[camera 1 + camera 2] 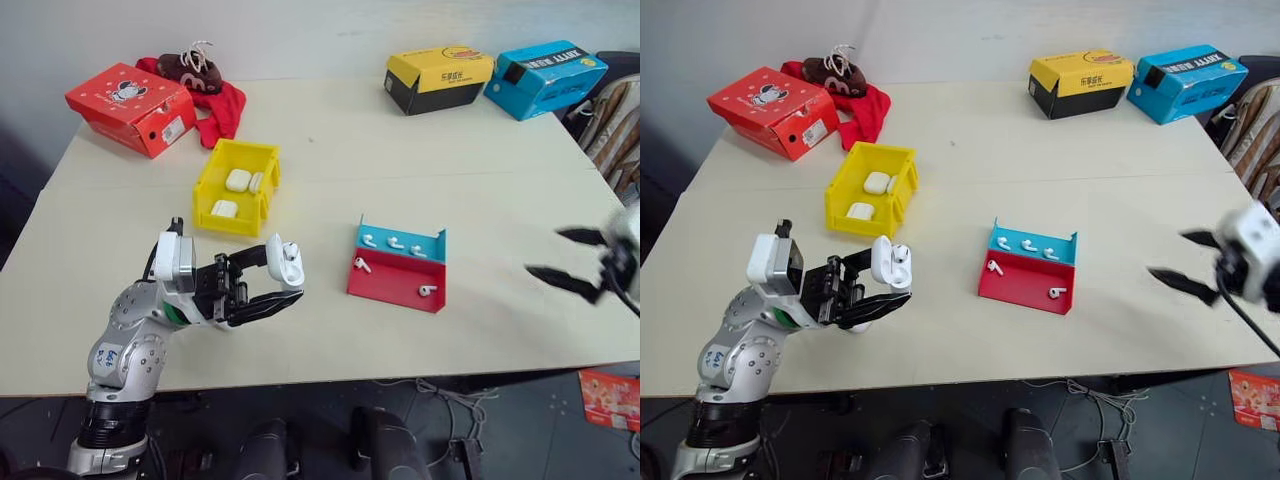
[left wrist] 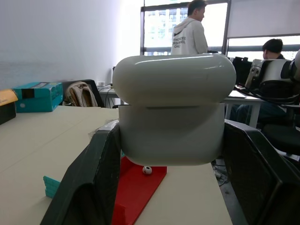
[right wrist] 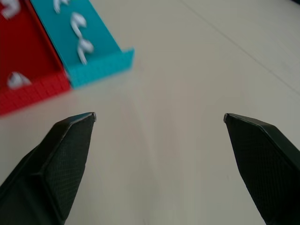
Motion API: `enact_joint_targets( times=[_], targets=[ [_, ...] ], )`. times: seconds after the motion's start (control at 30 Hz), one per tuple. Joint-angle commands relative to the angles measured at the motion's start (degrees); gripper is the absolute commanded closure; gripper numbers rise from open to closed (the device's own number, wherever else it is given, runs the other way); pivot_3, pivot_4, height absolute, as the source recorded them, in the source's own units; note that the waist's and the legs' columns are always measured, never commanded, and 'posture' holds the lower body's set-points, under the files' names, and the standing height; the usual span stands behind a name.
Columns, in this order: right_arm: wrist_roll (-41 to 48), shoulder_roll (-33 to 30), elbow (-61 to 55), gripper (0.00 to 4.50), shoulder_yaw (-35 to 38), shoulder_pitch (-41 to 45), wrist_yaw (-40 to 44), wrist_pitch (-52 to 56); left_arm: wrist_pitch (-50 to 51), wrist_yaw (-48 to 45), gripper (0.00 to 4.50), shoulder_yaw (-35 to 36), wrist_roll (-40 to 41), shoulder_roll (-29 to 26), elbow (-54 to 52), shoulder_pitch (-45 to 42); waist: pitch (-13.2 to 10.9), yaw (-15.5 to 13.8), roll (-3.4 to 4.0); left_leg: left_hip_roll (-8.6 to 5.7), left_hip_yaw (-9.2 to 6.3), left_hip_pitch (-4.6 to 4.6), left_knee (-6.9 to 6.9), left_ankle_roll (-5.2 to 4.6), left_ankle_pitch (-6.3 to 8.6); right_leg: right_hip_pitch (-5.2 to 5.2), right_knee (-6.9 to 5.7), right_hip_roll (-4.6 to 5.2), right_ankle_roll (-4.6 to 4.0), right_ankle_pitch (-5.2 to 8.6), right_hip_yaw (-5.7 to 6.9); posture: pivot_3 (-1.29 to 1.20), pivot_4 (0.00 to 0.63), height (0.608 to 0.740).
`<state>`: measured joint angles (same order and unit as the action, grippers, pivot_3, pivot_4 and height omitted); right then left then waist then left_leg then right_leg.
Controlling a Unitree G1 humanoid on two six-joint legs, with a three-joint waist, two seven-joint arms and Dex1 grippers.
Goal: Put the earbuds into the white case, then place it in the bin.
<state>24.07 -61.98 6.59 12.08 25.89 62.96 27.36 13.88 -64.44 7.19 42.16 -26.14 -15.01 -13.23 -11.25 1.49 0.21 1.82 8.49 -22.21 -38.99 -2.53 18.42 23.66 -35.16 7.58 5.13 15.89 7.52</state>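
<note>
Left eye view: left pincer (image 1: 262,284) grips the white case (image 1: 284,263) lid-up for loading; right pincer (image 1: 570,262) spread wide, empty, right of earbuds (image 1: 395,242).

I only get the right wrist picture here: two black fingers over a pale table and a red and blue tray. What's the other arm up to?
Observer: The left gripper holds a white case, its lid open.
Operator: Anything inside the case?
Observer: An earbud sits in it.
Operator: Where does the case end up?
Observer: In the yellow bin, which already holds white cases.
Operator: Is my gripper carrying something?
Observer: No, the right gripper is open and empty.
</note>
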Motion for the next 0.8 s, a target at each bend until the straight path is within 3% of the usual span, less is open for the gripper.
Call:
enact_joint_targets(
  times=[0.03, 0.1, 0.2, 0.37, 0.8],
  targets=[
    [3.2, 1.2, -4.7, 0.01, -7.5, 11.4, -1.5, 18.7, -0.8, 0.5, 1.72, 0.1, 0.2, 0.0, -1.4, -0.1, 0.0, -0.4, 0.0, 0.0, -0.04, -0.07, 0.0, 0.0, 0.0, 0.04, 0.01, 0.03, -0.01, 0.0, 0.01, 0.0, 0.15, 0.74],
    [-0.2, 3.4, -3.3, 0.01, -13.1, 17.4, -3.1, 22.4, -0.9, 0.8, 1.72, -0.1, 0.2, 0.2, -1.5, -0.1, 0.0, -0.9, -0.03, -0.01, -0.14, -0.15, -0.01, 0.01, 0.03, 0.06, 0.08, 0.07, -0.03, 0.01, 0.09, 0.0, 0.15, 0.74],
    [-4.9, 7.4, -0.5, 0.6, -20.2, 24.3, -5.2, 25.0, -0.8, 1.3, 1.72, -0.6, 0.3, 0.5, -1.9, -0.1, 0.0, -1.4, -0.03, -0.08, -0.1, -0.21, -0.03, -0.09, 0.15, 0.09, 0.16, 0.16, -0.03, 0.0, 0.08, 0.0, 0.15, 0.74],
    [-10.1, 10.6, 2.5, 2.26, -29.4, 28.8, -2.8, 25.4, -0.9, 1.9, 1.72, -1.4, 0.3, 1.1, -2.6, 0.2, 0.0, -1.4, -0.03, -0.16, -0.06, -0.59, -0.06, -0.22, 0.21, 0.28, 0.1, 0.08, 0.05, -0.04, 0.23, 0.0, 0.15, 0.74],
    [-19.3, 13.6, 9.1, 2.26, -38.3, 32.4, 1.1, 26.3, -1.6, 3.5, 1.72, -1.2, 0.1, 1.2, -3.9, 2.1, 0.0, -1.2, -0.03, -0.19, 0.02, -0.87, -0.18, -0.32, 0.06, 0.42, 0.13, -0.2, 0.26, -0.16, 0.28, 0.0, 0.15, 0.74]
  ],
)
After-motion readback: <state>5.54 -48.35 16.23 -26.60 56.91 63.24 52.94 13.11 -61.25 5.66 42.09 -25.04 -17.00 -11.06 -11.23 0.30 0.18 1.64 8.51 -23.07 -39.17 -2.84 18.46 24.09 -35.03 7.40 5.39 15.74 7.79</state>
